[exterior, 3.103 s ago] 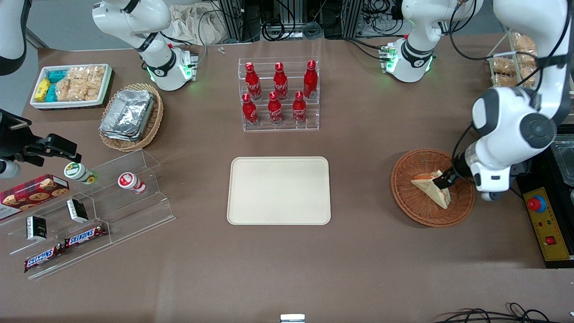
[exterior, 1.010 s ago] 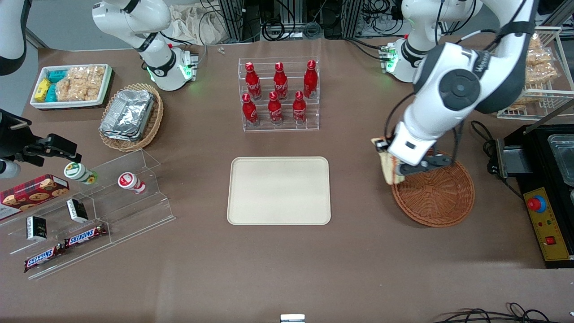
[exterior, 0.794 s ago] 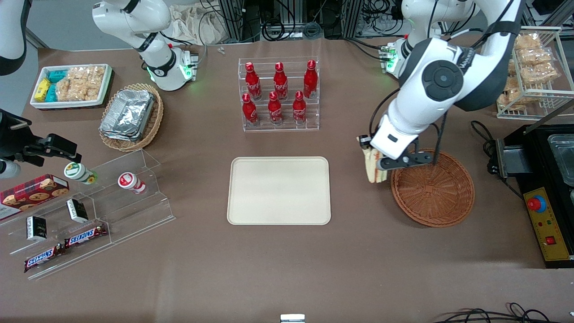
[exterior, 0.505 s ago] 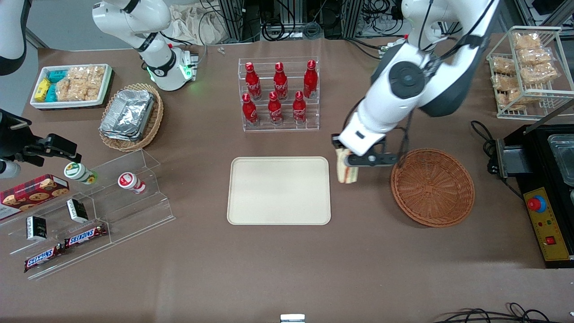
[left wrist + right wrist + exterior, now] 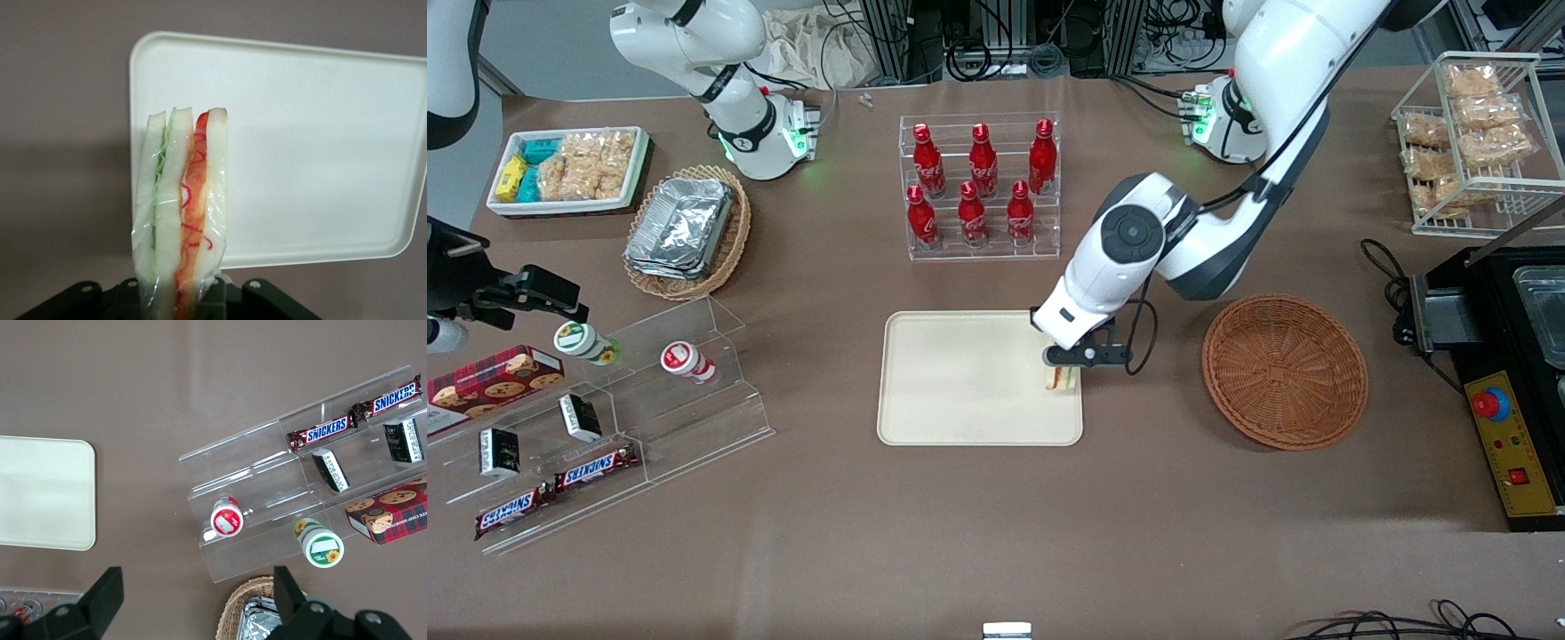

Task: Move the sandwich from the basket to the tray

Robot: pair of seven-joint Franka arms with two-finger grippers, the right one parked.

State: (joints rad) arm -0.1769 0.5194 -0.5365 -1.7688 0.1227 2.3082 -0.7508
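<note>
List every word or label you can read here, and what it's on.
"SNICKERS": two bars on the clear rack.
Cola bottles: script too small to read.
Cookie box, pots, black packets: print unreadable.
Sandwich in the gripper, above the tray: no text.

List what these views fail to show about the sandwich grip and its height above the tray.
- Front view: the wrist covers most of the sandwich and the gripper.
- Left wrist view: the fingers' contact with the sandwich is cut off at the frame edge.
- Its gap above the tray cannot be told in any view.
</note>
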